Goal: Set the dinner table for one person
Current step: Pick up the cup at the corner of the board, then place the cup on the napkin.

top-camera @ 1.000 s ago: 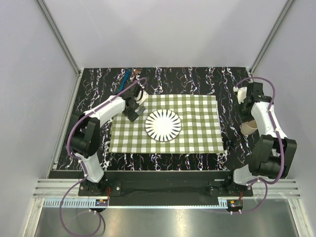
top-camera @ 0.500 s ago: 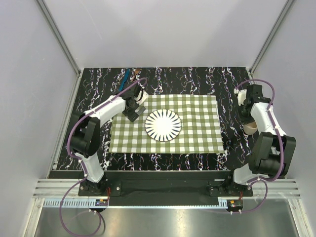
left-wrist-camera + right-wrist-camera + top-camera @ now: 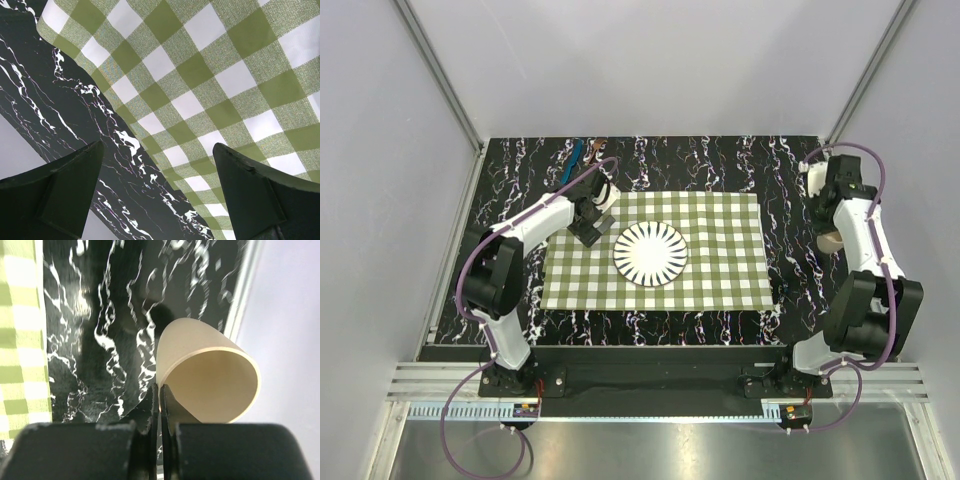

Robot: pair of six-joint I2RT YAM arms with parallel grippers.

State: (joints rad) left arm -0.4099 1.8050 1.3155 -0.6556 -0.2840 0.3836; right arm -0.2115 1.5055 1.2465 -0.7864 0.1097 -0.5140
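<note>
The wall of a beige cup [image 3: 200, 360] is pinched by the right hand [image 3: 160, 390] over the black, white-veined marble bench [image 3: 90, 315], while the left hand [image 3: 156, 147] is spread wide.

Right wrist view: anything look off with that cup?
The beige cup appears tilted, its open mouth angled toward the camera, near the right edge of the dinner table. The right gripper has its jaws shut on one side of the rim. No spill or damage shows.
</note>
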